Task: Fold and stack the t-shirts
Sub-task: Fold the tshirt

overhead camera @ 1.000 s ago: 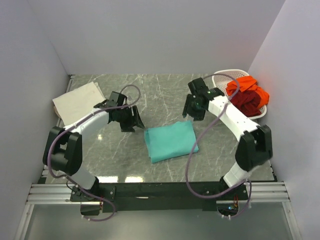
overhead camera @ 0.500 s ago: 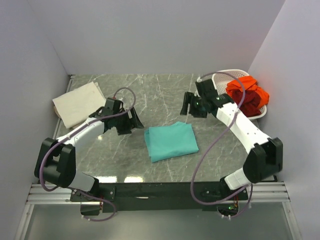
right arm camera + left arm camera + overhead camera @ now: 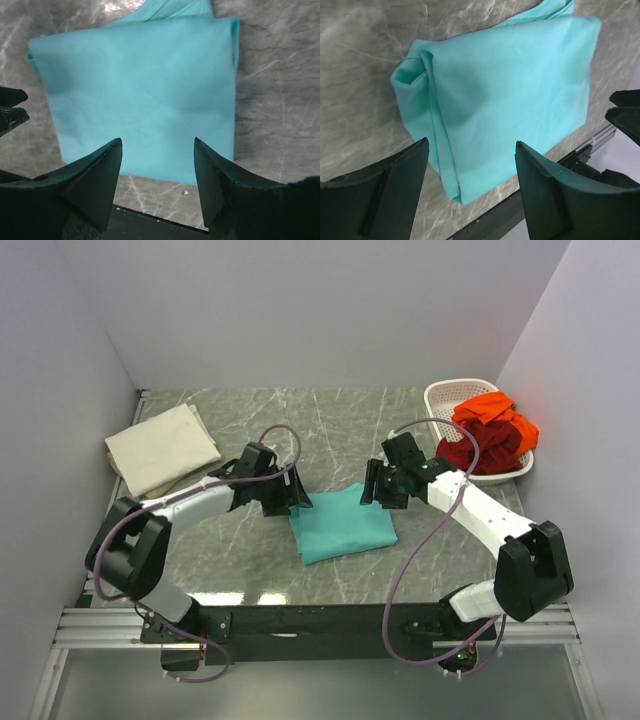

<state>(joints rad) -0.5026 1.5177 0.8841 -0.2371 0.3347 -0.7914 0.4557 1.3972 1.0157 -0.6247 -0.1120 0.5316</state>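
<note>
Hovering with left end effector (image 3: 288, 497) and right end effector (image 3: 380, 487) both spread wide, gripping nothing. Flanking folded teal t-shirt (image 3: 343, 525) between them on table (image 3: 330, 430), likely lined up to lift opposite corners.

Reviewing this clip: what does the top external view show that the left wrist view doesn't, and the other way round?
Only the top external view shows the folded cream t-shirt at the far left and the white basket at the far right, which holds the orange t-shirt and the dark red t-shirt. Only the left wrist view shows, close up, the stacked fold layers at one corner of the teal t-shirt. Both show that folded teal t-shirt lying on the marble table, with the left tool open and empty at its edge.
</note>
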